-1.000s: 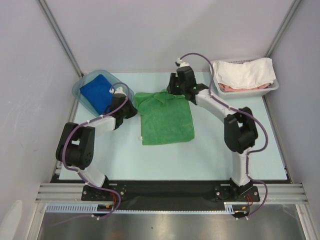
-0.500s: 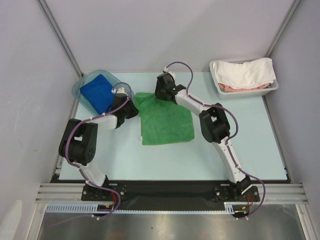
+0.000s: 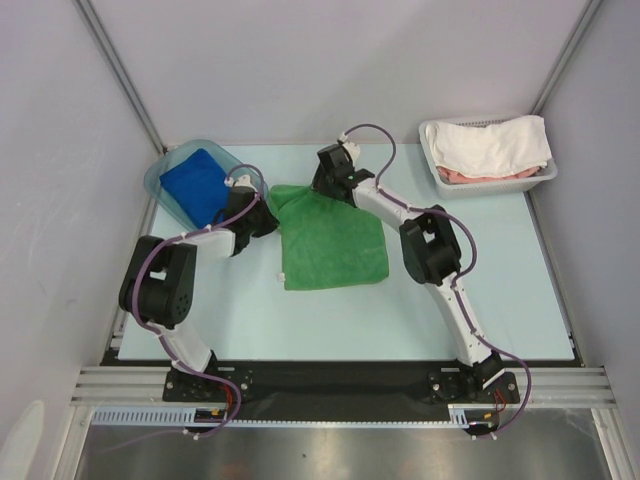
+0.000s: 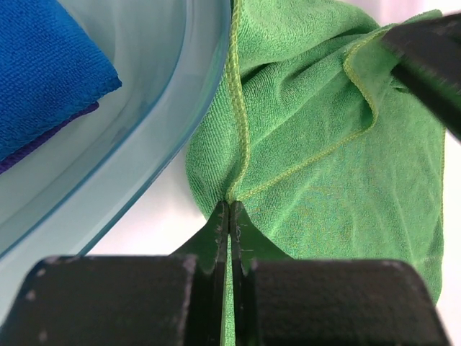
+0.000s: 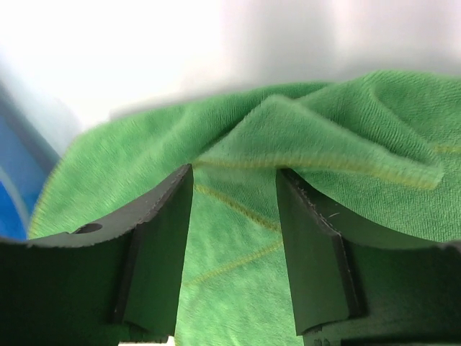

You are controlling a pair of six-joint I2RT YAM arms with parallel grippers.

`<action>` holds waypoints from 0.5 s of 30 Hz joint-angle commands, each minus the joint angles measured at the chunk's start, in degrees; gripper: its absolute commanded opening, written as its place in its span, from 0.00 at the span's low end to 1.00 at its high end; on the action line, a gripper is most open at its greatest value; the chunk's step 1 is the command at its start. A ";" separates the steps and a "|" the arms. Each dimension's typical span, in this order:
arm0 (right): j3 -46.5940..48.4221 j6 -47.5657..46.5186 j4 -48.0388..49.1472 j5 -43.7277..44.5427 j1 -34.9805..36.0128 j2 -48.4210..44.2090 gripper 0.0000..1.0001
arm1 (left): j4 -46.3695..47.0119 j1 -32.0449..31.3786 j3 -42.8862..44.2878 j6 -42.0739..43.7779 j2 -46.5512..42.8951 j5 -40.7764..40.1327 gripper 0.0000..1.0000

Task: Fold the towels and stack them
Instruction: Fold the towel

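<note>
The green towel (image 3: 330, 240) lies folded in the middle of the table, its far edge rumpled. My left gripper (image 3: 266, 218) is shut on the towel's far left corner (image 4: 232, 189), beside the tub. My right gripper (image 3: 325, 186) is open over the rumpled far edge (image 5: 288, 144), its jaws standing either side of a fold without closing on it. The royal blue towel (image 3: 195, 183) lies folded in a clear bluish tub (image 3: 160, 172) at the far left. A dark purple edge (image 4: 43, 140) shows under the blue towel in the left wrist view.
A grey basket (image 3: 540, 180) at the far right holds a white cloth (image 3: 490, 143) over a pinkish item (image 3: 470, 175). The tub's rim (image 4: 155, 162) lies right beside the left gripper. Grey walls close in both sides.
My right gripper moved down and slightly left over the towel's far edge. The towel's far edge bunched up. The left gripper stayed at its corner.
</note>
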 commanded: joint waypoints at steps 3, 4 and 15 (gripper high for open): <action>5.96 4.57 -0.77 2.03 -1.30 2.20 0.51 | 2.15 -0.24 2.31 -0.10 0.60 1.04 0.00; 5.27 4.84 -0.51 2.04 -1.39 1.86 0.49 | 2.15 -0.24 2.31 -0.10 0.60 1.13 0.00; 1.05 6.69 1.34 0.28 -3.50 0.63 0.20 | 2.33 -0.24 2.40 -0.01 1.13 1.57 0.00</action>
